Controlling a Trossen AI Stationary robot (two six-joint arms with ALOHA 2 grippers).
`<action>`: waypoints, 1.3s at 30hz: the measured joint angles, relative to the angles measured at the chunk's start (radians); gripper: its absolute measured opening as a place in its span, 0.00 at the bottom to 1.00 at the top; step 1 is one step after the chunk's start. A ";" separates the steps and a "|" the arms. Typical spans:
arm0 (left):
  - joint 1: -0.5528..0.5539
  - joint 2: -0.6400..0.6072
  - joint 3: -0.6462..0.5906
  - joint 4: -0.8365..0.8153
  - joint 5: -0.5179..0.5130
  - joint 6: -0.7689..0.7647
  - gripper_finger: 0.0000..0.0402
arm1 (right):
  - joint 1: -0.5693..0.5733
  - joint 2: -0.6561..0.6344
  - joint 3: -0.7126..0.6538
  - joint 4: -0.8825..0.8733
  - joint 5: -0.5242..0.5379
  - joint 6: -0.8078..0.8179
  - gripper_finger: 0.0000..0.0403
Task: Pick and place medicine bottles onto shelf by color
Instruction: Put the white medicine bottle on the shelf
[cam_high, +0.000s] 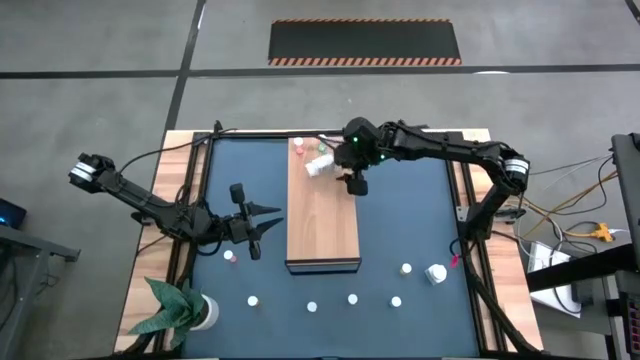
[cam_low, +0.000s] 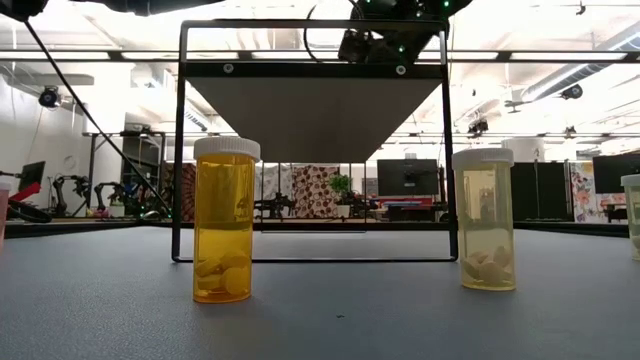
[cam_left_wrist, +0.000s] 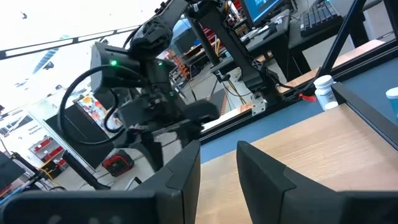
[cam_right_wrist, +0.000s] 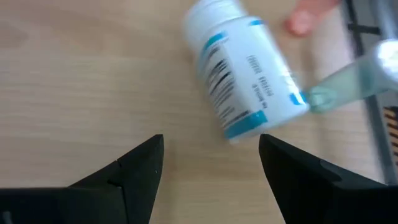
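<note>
right gripper (cam_right_wrist: 211, 162) hangs wide and empty over 1 white bottle (cam_right_wrist: 242, 74) toppled on the shelf (cam_high: 322, 215); about 3 sit there, roughly 7 remain off it. left gripper (cam_high: 262, 226) narrow, empty.

Both arms are dark, jointed and slim — black cables trail along them. Green lights glow on the right arm's wrist (cam_high: 362, 150). Each pincer has two flat black fingers.

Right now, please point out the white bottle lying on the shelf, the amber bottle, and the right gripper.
white bottle (cam_right_wrist: 245, 78), right wrist view, on its label.
amber bottle (cam_low: 224, 225), low view, on its body.
right gripper (cam_right_wrist: 211, 163), right wrist view, midway between fingertips.
</note>
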 joint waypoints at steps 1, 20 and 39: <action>0.000 0.000 0.000 0.000 0.000 0.000 0.22 | 0.013 -0.003 0.001 -0.007 0.018 0.002 0.63; 0.000 0.000 0.000 0.000 0.000 0.000 0.22 | 0.060 -0.002 0.074 0.064 0.176 0.448 0.69; 0.000 0.000 0.000 -0.009 0.000 0.000 0.22 | 0.157 0.058 0.123 0.070 0.480 0.820 0.68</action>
